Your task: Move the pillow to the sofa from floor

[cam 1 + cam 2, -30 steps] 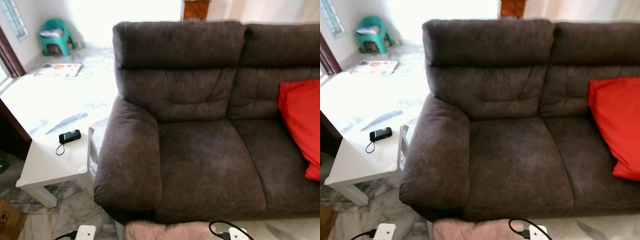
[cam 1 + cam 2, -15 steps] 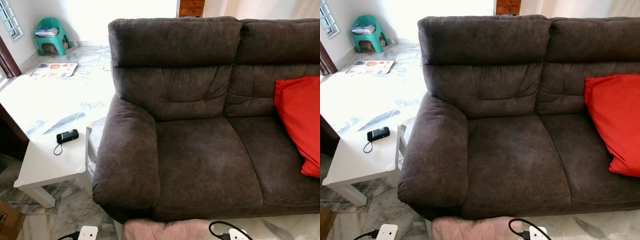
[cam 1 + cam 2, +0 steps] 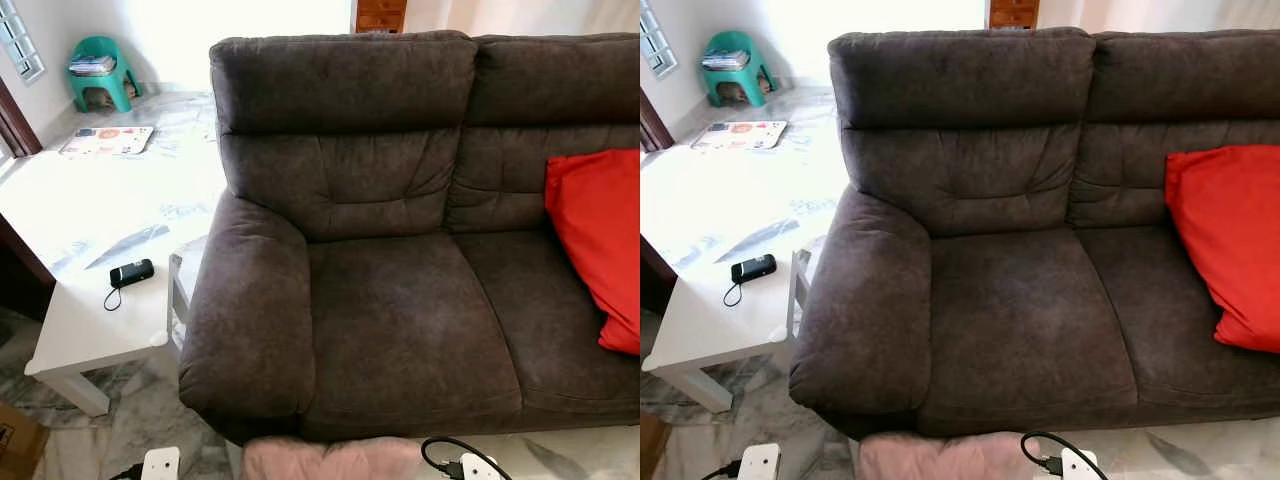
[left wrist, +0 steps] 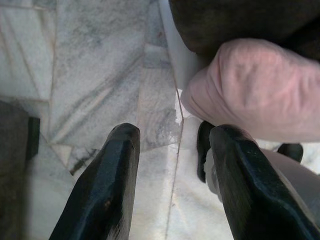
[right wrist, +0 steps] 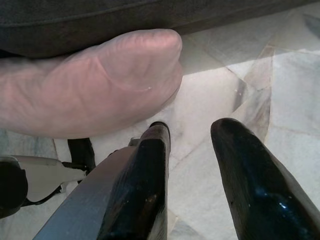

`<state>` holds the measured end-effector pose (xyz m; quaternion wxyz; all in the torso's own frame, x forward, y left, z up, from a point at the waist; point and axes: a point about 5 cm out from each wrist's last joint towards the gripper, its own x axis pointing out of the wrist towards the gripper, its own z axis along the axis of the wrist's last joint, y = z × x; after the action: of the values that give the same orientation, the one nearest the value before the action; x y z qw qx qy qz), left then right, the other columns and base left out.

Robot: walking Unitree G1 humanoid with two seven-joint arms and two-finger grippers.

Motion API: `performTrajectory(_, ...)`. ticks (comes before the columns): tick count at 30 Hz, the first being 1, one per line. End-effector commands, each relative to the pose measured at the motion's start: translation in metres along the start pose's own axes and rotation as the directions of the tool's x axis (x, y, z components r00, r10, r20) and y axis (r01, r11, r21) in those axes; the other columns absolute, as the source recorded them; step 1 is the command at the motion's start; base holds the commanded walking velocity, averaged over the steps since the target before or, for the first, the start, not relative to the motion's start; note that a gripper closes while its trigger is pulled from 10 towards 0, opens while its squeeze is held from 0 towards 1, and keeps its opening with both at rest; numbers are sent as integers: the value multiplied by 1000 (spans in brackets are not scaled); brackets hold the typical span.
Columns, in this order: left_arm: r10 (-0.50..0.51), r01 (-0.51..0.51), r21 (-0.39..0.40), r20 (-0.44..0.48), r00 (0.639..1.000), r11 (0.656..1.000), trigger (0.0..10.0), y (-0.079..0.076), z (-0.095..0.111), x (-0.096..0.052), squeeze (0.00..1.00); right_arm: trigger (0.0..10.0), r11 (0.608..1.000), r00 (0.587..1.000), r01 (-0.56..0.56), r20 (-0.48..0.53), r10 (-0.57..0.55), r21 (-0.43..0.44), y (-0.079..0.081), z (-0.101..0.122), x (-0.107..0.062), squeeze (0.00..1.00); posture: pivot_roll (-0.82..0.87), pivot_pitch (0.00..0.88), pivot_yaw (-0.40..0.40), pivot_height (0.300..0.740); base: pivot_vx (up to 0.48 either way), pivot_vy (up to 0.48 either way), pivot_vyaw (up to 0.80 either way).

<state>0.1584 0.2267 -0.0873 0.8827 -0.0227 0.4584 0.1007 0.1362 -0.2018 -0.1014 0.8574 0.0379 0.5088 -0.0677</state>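
Our pink pillow (image 3: 330,460) lies on the marble floor (image 4: 90,75), right up against the front of the brown sofa (image 3: 400,330). Its long side runs along the sofa's front edge. It sits between our arms. The left end effector (image 4: 172,175) is open and holds nothing, near one end. The right end effector (image 5: 192,170) is open and empty too, near the other end.

Left sofa (image 3: 400,330) seat bare, open; red cushion (image 3: 598,235) fills right end; white table (image 3: 90,325) flanks armrest.
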Motion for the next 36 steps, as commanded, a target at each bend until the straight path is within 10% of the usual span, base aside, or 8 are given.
performTrajectory(1,16,-16,-54,-4,1000,998,10000,1,-1,0,0,10000,1000,1000,0,7,0,16,0,0,0,0,88,0,13,740,0,0,0)
performTrajectory(12,28,-14,-61,221,975,998,10000,6,45,2,0,10000,998,991,-8,131,-1,67,1,9,-1,0,76,0,14,740,0,0,0)
performTrajectory(16,1,-3,3,527,850,1000,10000,1,113,-6,0,10000,997,977,25,210,-39,67,-1,15,-3,0,75,0,17,740,0,0,0)
performTrajectory(19,-23,-7,48,592,806,999,10000,-4,126,-10,0,10000,998,920,37,388,-57,59,-14,69,-4,0,72,0,17,740,0,0,0)
performTrajectory(20,-52,-12,93,653,755,996,10000,-9,136,-15,0,10000,997,835,26,546,-64,77,-21,112,-12,0,74,0,14,740,0,0,0)
performTrajectory(29,-133,-40,193,798,587,980,10000,-21,151,-39,0,10000,1000,617,-21,787,1,16,-8,154,-35,0,80,0,3,740,0,0,0)
performTrajectory(36,-59,-76,107,882,467,991,10000,-23,166,-59,0,10000,996,498,-61,863,86,-65,9,165,-51,0,94,0,-38,740,0,0,0)
